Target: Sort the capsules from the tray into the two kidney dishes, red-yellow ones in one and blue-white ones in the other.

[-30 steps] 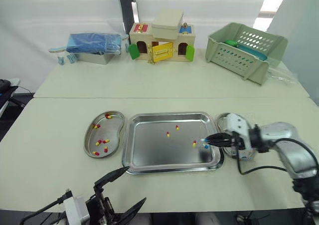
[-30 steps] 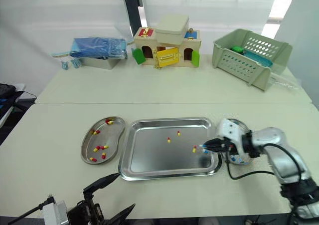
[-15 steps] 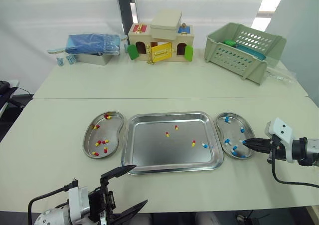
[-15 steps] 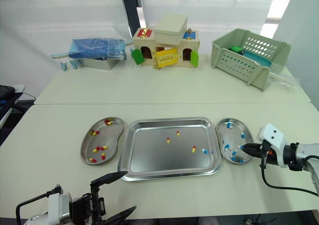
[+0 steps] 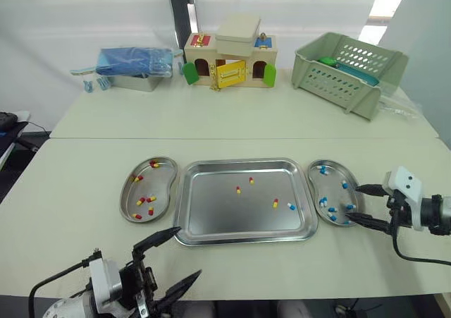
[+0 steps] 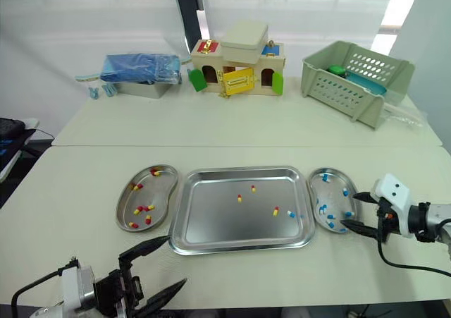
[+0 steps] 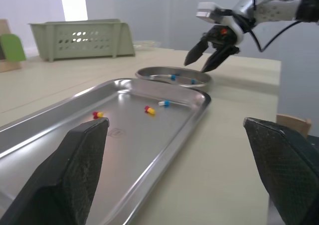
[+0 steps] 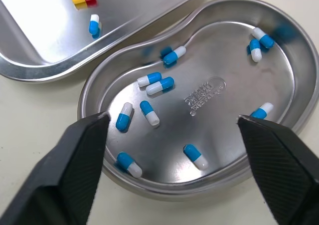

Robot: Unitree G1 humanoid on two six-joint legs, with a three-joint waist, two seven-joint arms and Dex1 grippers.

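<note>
We're most of the way through this one. The left kidney dish (image 5: 161, 187) sits just off the tray's (image 5: 211, 212) left edge. It has a handful of red-yellow capsules (image 5: 144, 200) in it and nothing blue that we can spot. The right kidney dish (image 5: 332, 187), just off the tray's right edge, holds a bunch of blue-white capsules (image 5: 323, 202) and no red ones. So the sorting looks clean so far.

By our count, four are left on the tray. There are three red-yellow strays (image 5: 275, 203): two close together around the tray's middle and one further toward its right side. The one blue-white straggler (image 5: 290, 206) is just beside that last stray, near the tray's right rim.

We'd guess the straggler goes next, since it's nearest the right dish. It lies flat on the tray floor with its long axis slanted. As best we can tell, the blue end points toward the tray's front right corner and the white end back toward the tray's middle.

The right gripper (image 5: 352, 202) hangs at the side of the right dish away from the tray, jaws spread wide with nothing between them. The left gripper (image 5: 190, 250) sits by the tray's front left corner, also wide open and empty.
</note>
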